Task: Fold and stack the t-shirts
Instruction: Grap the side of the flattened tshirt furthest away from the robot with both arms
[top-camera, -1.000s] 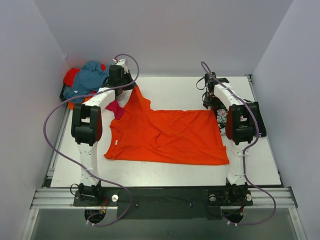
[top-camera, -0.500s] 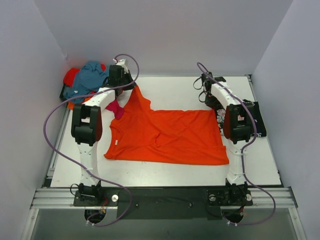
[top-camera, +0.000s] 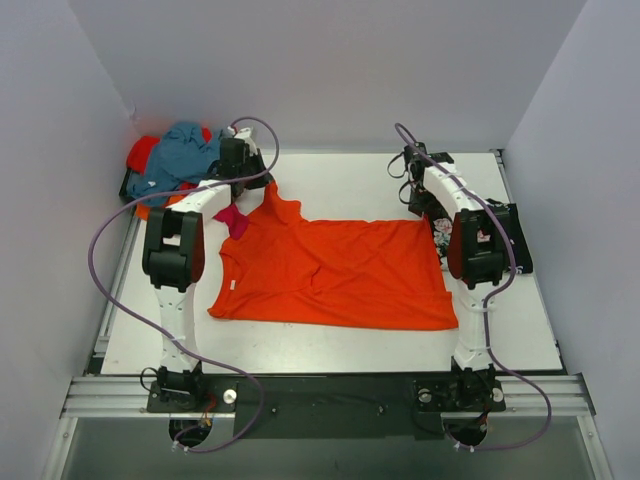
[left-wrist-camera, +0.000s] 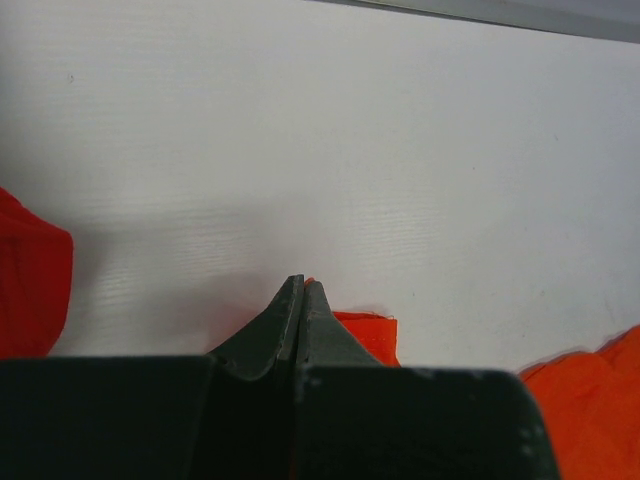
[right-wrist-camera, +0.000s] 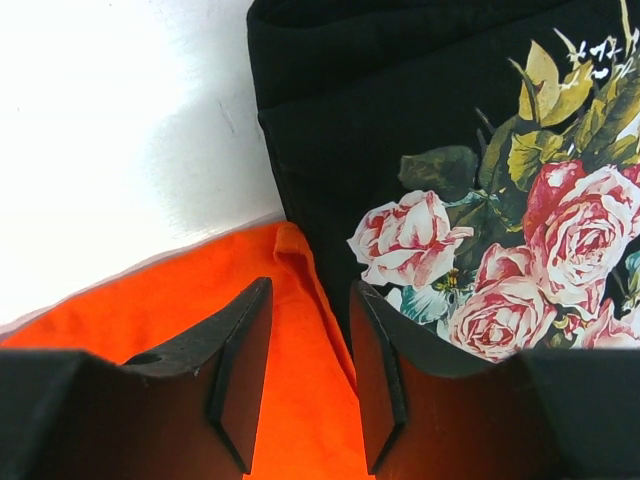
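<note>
Left claw (left-wrist-camera: 302, 285) first: fingers pressed tight together, nipping a far corner of the orange shirt (top-camera: 340, 270) and holding it up in a peak off the table (top-camera: 350, 175). The rest of that shirt lies spread across the middle, between the two arms. Over to the right claw (right-wrist-camera: 310, 290): fingers spread, hanging over the shirt's far right corner, orange cloth showing through the gap, nothing gripped. Just beside it, touching that orange edge, lies the black flowered shirt (right-wrist-camera: 420, 130). At the far left corner sits a heap: teal shirt (top-camera: 185, 150) on top, red shirt (top-camera: 142, 152) beneath, pink shirt (top-camera: 232, 215) poking out near the left arm
</note>
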